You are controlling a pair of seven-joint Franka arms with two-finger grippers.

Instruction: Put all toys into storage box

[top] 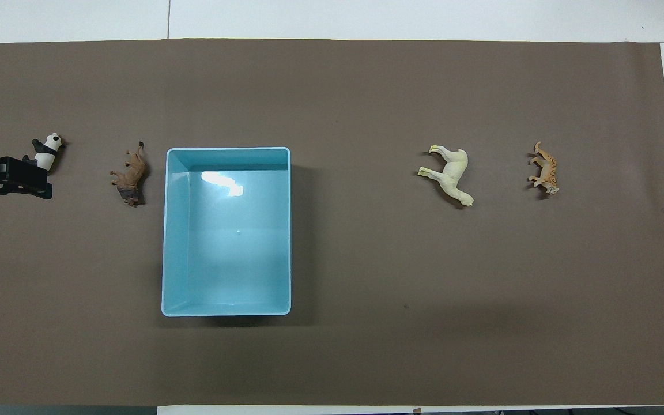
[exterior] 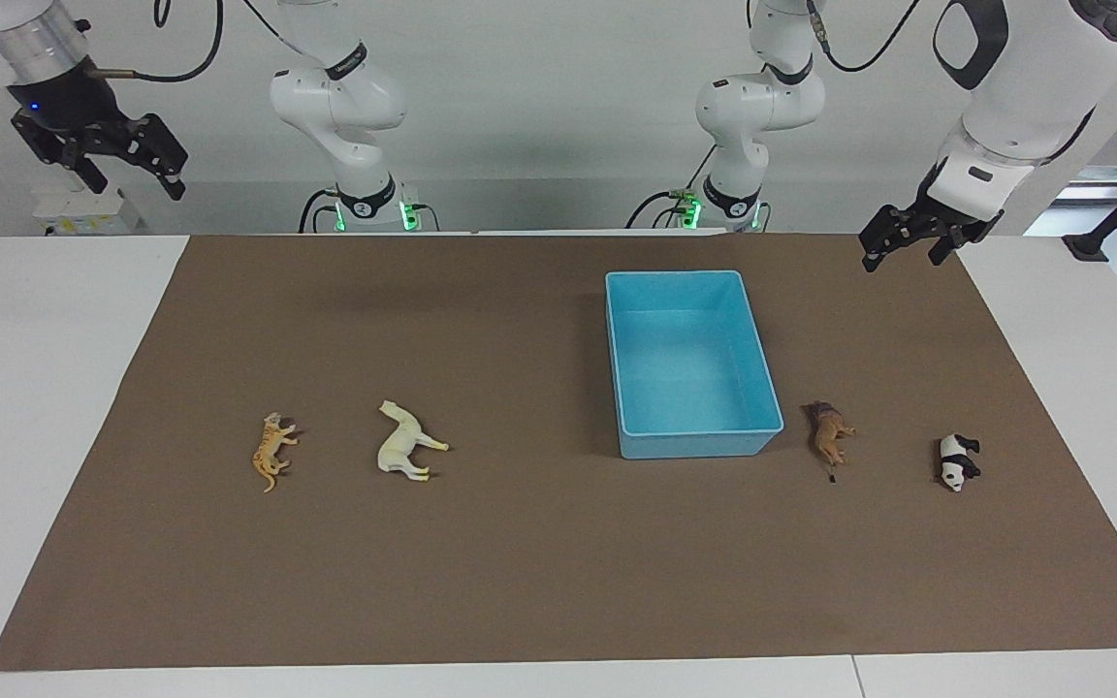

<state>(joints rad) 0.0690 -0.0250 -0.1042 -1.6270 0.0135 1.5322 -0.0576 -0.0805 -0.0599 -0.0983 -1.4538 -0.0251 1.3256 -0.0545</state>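
Left gripper (exterior: 919, 240): raised, fingers spread, empty; over the mat's edge at its own end.
Right gripper (exterior: 122, 155): waiting high, fingers apart, empty.
Panda (exterior: 957, 460): closest toy below left gripper, on its side.
Lion (exterior: 830, 432): next, just beside box (exterior: 697, 441).
Horse (exterior: 405, 442), tiger (exterior: 272, 450): toward right gripper's end.
Handling: likely light, rigid, slick plastic; pinch across torso, not legs.

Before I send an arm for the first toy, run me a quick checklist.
1. Box empty, open: ok.
2. All toys outside the box, lying on their sides on the mat: tiger, horse, lion, panda: ok.
3. Toys apart from one another: ok.
4. Left gripper open, raised at its end of the table: ok.
5. Right gripper open, raised at its end: ok.
6. Nothing held: ok.
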